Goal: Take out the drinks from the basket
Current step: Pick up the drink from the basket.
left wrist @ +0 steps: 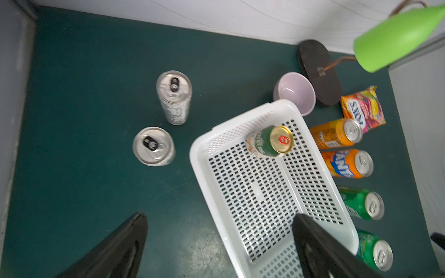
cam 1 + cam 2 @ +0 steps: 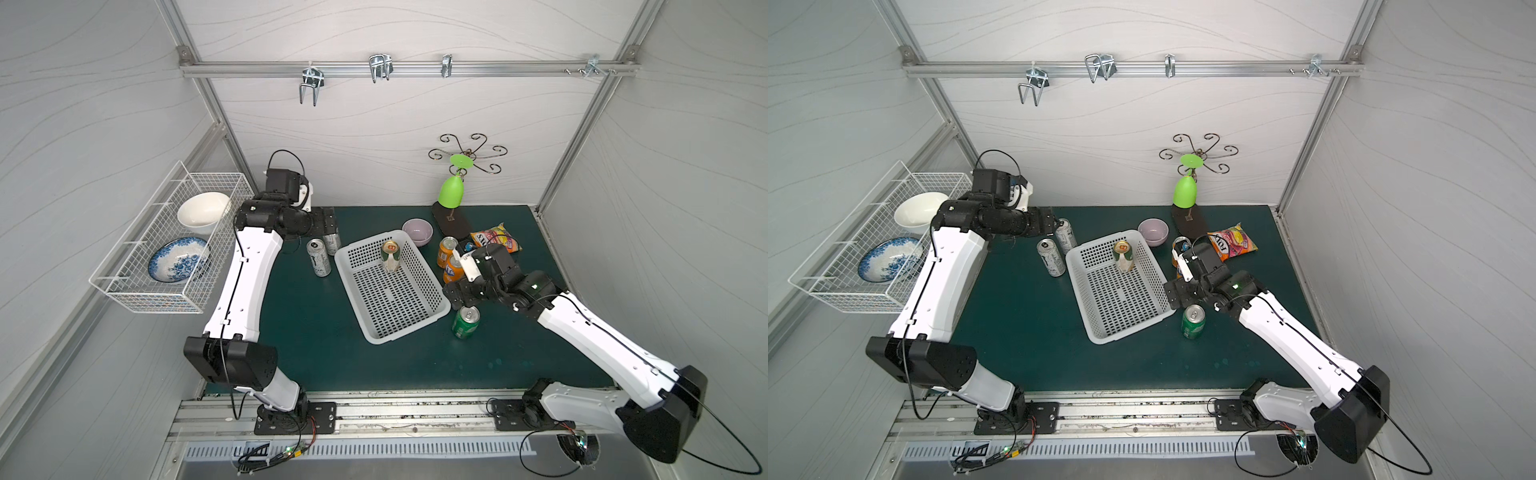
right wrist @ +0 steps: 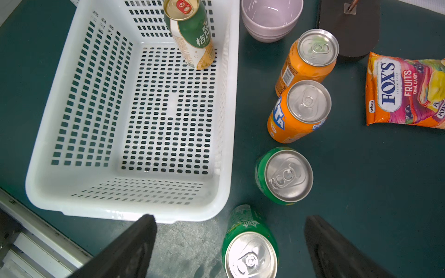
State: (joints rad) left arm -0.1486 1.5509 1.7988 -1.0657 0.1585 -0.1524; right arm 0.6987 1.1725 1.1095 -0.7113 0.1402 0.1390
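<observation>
Cream-and-green can (image 2: pixel 390 257) stands upright at the far end of the basket (image 2: pixel 395 299), the only drink inside it. The basket is a white perforated tub set at an angle in the middle of a dark green table (image 2: pixel 311 332), and the rest of its base is bare. To the robot's left of the basket, two slim drinks stand upright close together on the table: a far silver-white can (image 1: pixel 174 98) and a near silver-white can (image 1: pixel 154 146). Along the basket's right side four more stand in a row: a far orange can (image 3: pixel 305 60), a near orange can (image 3: pixel 298 113) touching it, then a far green can (image 3: pixel 283 175) and a near green can (image 3: pixel 250 245). The left gripper (image 1: pixel 220 217) hangs above the table near the silver-white cans, its black fingers spread wide and holding nothing. The right gripper (image 3: pixel 230 219) hangs over the green cans beside the basket's near right corner, likewise spread wide and empty. A lilac bowl (image 2: pixel 417 232) sits just beyond the basket, and a candy bag (image 2: pixel 496 237) lies past the orange cans.
</observation>
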